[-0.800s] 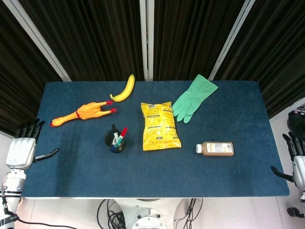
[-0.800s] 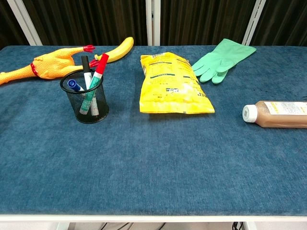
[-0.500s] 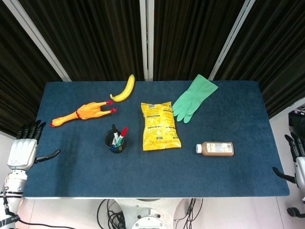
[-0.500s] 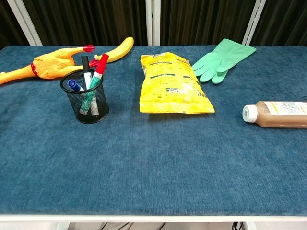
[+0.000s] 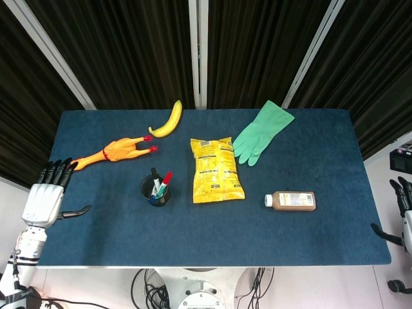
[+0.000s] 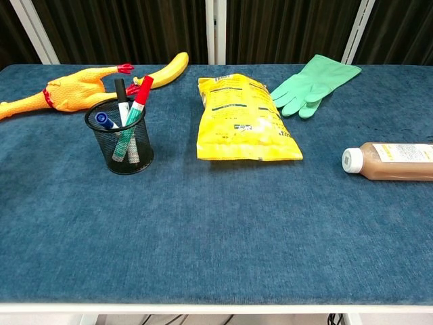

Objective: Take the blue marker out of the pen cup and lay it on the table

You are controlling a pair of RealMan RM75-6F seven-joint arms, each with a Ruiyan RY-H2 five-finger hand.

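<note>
Since earlier, left hand [image 5: 45,196] has drifted inward, empty and spread like right hand [image 5: 404,215], while one blue marker [image 6: 103,120] shares pen cup [image 6: 122,145] with two markers beside one rubber chicken [image 6: 64,91].

Robot lab or test cell, not a home. A table [image 5: 322,193] covered in blue felt-like cloth stands in front of black pleated curtains [image 5: 129,51] with pale metal frame posts [image 5: 198,51] running up behind its far edge. Loose cables [image 5: 151,290] and a round robot base [image 5: 199,297] sit on a pale floor below the near edge. The items on the cloth are an unrelated mix (rubber chicken [image 5: 112,153], banana [image 5: 168,120], green glove [image 5: 261,132], snack bag [image 5: 216,169], brown bottle [image 5: 291,201]), laid out well apart like test props.
</note>
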